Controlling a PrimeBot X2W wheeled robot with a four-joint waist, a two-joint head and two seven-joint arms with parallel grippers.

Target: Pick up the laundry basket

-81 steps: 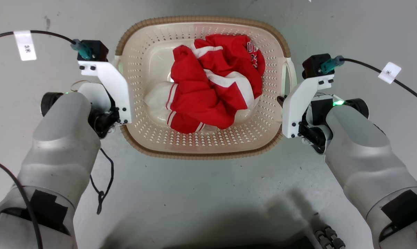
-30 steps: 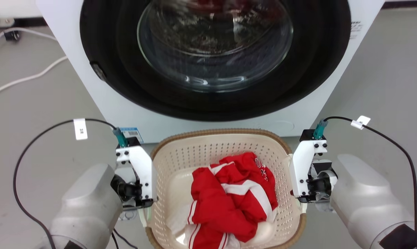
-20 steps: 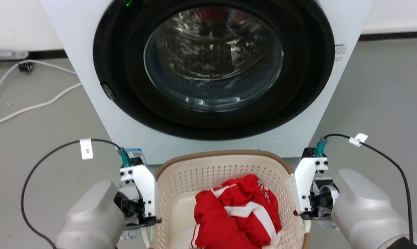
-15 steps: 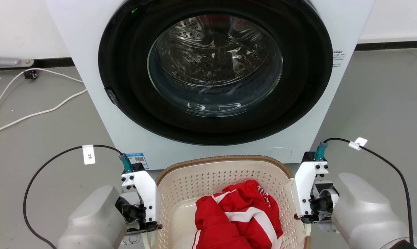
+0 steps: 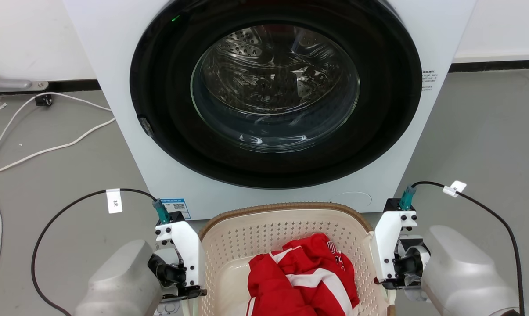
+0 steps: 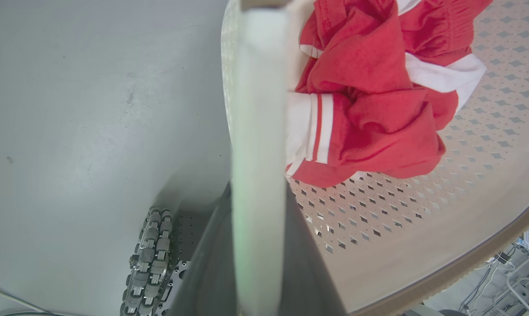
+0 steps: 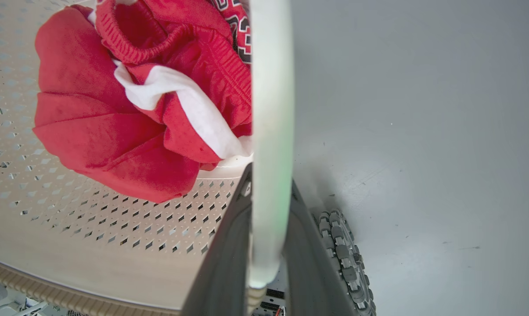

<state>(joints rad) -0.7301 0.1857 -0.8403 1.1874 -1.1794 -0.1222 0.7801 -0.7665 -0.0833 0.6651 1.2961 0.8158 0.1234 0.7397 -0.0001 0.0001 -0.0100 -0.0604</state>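
Lift step, by the look of it. On the left, the left pincer (image 6: 257,197) is shut tight on the left handle (image 6: 257,109) of the basket (image 5: 286,208), with the white bar squeezed between both dark fingers. The basket is carried between the two arms, just in front of the washer (image 5: 106,87) and low by its door, and a heap of red clothes (image 5: 304,276) is piled inside. In the wrist views the floor (image 5: 36,175) is seen well below the basket's wall, so it's probably been raised clear already, though that's only judged, not certain. Over on the right, the right pincer (image 7: 268,175) is clamped the same way on the right handle (image 7: 271,87). What's called for next: both grips should be held firm and the two arms raised evenly, so the basket isn't tipped and the clothes aren't slid to one side. Some room from the washer front should be allowed too.
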